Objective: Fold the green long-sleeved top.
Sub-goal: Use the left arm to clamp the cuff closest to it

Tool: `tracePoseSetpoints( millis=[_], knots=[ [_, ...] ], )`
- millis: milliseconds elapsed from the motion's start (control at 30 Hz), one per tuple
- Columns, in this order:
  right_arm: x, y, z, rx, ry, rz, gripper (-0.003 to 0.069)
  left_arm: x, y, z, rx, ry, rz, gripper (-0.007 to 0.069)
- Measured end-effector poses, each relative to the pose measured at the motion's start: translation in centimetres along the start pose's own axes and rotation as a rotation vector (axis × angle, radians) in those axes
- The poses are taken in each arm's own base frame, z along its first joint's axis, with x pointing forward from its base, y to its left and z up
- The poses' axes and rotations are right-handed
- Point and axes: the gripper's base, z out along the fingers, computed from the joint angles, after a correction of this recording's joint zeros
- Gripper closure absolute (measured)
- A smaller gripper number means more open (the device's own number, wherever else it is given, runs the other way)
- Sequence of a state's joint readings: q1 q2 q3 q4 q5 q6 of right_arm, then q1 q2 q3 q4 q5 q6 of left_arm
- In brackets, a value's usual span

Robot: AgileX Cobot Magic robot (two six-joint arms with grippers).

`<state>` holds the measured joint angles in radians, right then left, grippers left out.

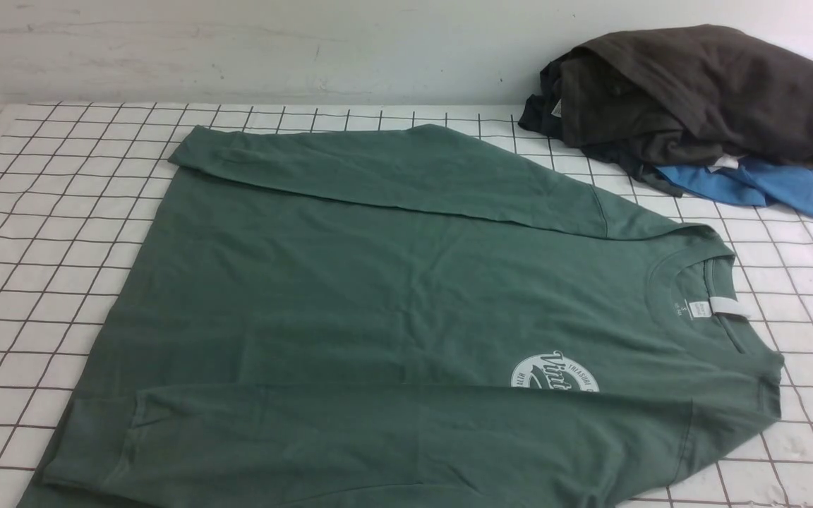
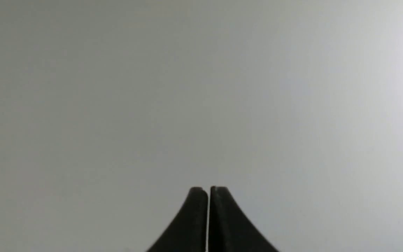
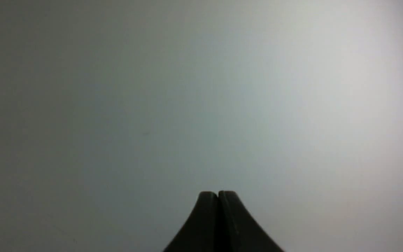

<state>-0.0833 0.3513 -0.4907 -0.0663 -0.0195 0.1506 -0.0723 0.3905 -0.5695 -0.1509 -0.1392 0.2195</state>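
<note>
Lying flat, the green long-sleeved top (image 1: 378, 303) fills the centre and lower part of the front view, on the white grid-lined cloth (image 1: 46, 233). Collar points to the right of the frame, hem to the left. Its lower edge runs off the bottom of the frame.

Far sleeve (image 1: 392, 173) is folded over the body and runs from the shoulder at right to its cuff at upper left. Near sleeve (image 1: 378, 444) is folded in along the bottom of the frame, cuff at lower left. It covers the lower part of the round white logo (image 1: 555, 374). White neck label (image 1: 727, 307) shows inside the collar, right of centre.

Upper right of the frame: a heap of dark grey-brown garments (image 1: 696, 92) against the pale wall (image 1: 237, 49), with a bright blue garment (image 1: 752, 185) poking out under it. The heap sits apart from the top, with a strip of bare cloth between them.

Left gripper (image 2: 208, 190): left wrist view shows both dark fingers pressed together tip to tip, fully closed on each other, with a plain grey blur behind them. Right gripper (image 3: 218, 194): same in the right wrist view, fingers touching, closed, featureless grey backdrop.
</note>
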Motion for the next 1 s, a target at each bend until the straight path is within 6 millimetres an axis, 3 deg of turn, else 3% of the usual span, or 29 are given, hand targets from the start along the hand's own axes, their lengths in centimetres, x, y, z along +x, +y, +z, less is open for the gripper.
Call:
tracePoseSetpoints(
  millis=[33, 67, 100, 200, 233, 267, 300, 367, 400, 433, 500, 633, 667, 833, 1000],
  knots=[
    [0.8, -0.2, 2.5, 0.026, 0.198, -0.004, 0.0673, 0.7, -0.3, 2.7, 0.029, 0.163, 0.005, 0.0631],
    [0.9, -0.2, 2.7, 0.028, 0.221, -0.004, 0.0673, 0.6, -0.3, 2.7, 0.033, 0.173, 0.002, 0.0631],
    [1.7, -0.3, 4.0, 0.042, 0.341, -0.002, 0.0672, 1.6, -0.5, 4.1, 0.05, 0.276, -0.01, 0.0631],
    [6.4, -0.3, 7.0, 0.044, 0.847, -0.027, 0.0671, 6.8, -1.7, 7.7, 0.136, 0.754, -0.083, 0.0631],
    [7.7, 0.0, 7.2, 0.025, 0.975, -0.044, 0.0671, 7.8, -1.8, 8.1, 0.148, 0.83, -0.092, 0.0631],
    [8.0, 0.0, 7.4, 0.022, 0.989, -0.048, 0.0671, 8.4, -1.9, 8.3, 0.151, 0.862, -0.095, 0.0631],
    [10.5, 0.6, 7.7, -0.036, 1.186, -0.084, 0.0671, 10.8, -2.2, 9.0, 0.166, 1.008, -0.11, 0.0631],
    [13.1, 1.8, 8.0, -0.138, 1.342, -0.139, 0.0671, 13.6, -2.3, 9.7, 0.163, 1.153, -0.141, 0.0631],
    [13.8, 2.4, 8.2, -0.19, 1.374, -0.164, 0.0671, 14.9, -2.2, 10.0, 0.15, 1.219, -0.161, 0.0631],
    [14.2, 2.7, 8.3, -0.21, 1.386, -0.168, 0.0671, 14.9, -2.1, 9.9, 0.147, 1.223, -0.165, 0.0631],
    [16.0, 5.0, 8.5, -0.366, 1.423, -0.242, 0.0669, 18.3, -1.1, 10.4, 0.095, 1.39, -0.233, 0.062],
    [17.3, 7.4, 8.6, -0.503, 1.416, -0.313, 0.0669, 20.8, 0.7, 10.6, 0.044, 1.525, -0.276, 0.0556],
    [17.9, 8.5, 8.6, -0.553, 1.402, -0.338, 0.0669, 22.1, 1.5, 10.6, 0.026, 1.575, -0.277, 0.05],
    [18.9, 9.9, 8.9, -0.593, 1.355, -0.349, 0.0669, 25.5, 1.9, 10.5, 0.032, 1.694, -0.248, 0.0344],
    [19.1, 10.0, 9.1, -0.588, 1.343, -0.333, 0.0669, 28.6, 2.4, 10.4, 0.005, 1.75, -0.2, 0.0314]
  ],
)
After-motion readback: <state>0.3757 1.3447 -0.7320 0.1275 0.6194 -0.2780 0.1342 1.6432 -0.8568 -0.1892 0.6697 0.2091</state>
